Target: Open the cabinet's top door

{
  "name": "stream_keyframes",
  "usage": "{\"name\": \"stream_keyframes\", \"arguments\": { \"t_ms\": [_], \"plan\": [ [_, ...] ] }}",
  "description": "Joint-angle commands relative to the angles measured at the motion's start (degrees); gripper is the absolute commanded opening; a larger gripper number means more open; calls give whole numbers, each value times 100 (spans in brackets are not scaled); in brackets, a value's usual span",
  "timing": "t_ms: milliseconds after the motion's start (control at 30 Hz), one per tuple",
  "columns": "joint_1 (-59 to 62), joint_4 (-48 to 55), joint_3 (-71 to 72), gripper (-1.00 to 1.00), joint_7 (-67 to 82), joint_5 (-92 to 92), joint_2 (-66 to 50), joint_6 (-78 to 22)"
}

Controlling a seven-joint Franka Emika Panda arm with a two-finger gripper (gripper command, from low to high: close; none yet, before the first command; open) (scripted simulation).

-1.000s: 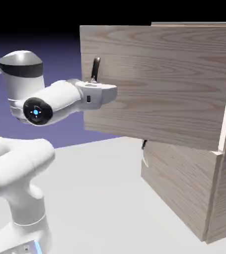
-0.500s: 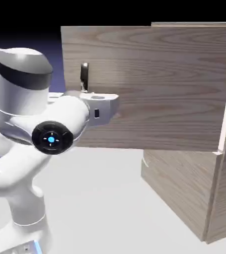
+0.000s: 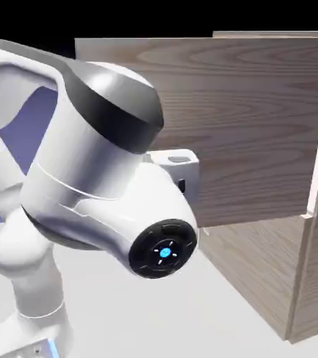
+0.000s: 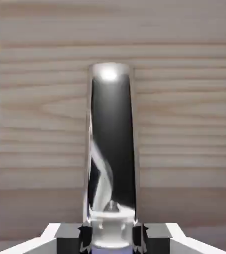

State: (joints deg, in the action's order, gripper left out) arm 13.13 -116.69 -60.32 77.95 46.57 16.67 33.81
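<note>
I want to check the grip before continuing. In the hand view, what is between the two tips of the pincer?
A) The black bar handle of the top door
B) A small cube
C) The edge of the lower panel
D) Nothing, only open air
A: in the hand view the black bar handle stands on the top door, its lower end clamped in the pincer.

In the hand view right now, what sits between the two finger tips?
The top door's black bar handle fills the gap between the gripper's tips, in the hand view.
</note>
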Motion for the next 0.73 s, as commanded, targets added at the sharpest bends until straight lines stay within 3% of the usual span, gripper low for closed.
{"name": "stream_keyframes", "arguments": {
  "t_ms": [0, 500, 700],
  "plan": [
    [-159, 173, -197, -100, 148, -38, -197, -162],
    [-2293, -292, -1023, -100, -2004, -622, 2625, 1733],
    [-3488, 397, -1717, -100, -2438, -869, 3092, 1569]
  ]
}}
